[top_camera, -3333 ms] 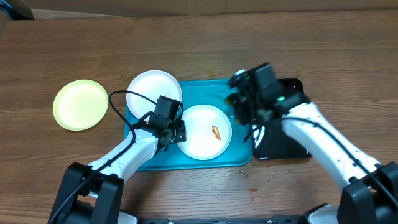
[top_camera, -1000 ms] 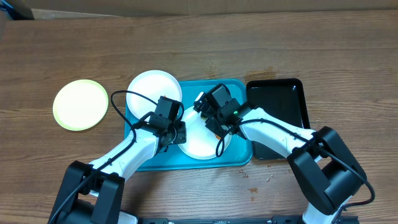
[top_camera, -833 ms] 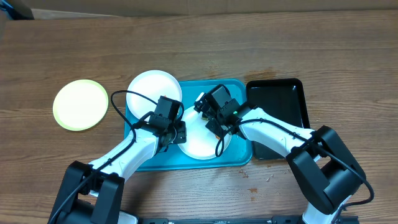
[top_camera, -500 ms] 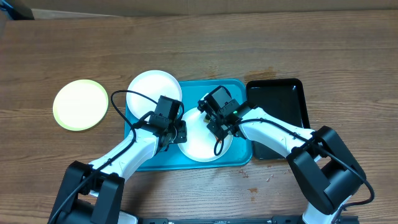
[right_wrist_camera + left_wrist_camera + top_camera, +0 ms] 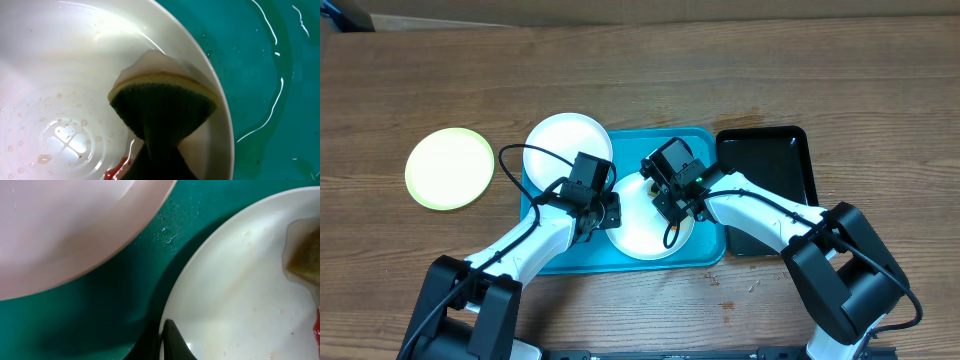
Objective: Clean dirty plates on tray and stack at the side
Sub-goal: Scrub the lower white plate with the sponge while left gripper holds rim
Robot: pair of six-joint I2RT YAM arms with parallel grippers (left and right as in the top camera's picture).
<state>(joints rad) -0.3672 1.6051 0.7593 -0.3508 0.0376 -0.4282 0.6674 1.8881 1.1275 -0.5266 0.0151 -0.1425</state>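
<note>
Sponge point(image 5: 162, 102) has shifted slightly across the plate point(image 5: 640, 235)

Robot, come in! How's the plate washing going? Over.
Left gripper pinching dirty plate rim, on tray. Right gripper pressing sponge into it; red smear not yet wiped. Nothing blocking.

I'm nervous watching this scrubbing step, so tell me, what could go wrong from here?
The sponge sits at the rim of the dirty plate, so a stroke could slip off onto the wet tray. The left end effector seems to pinch only that plate's edge; scrubbing pressure might tip or slide it. A red smear lies beside the sponge and could be spread rather than lifted.
</note>
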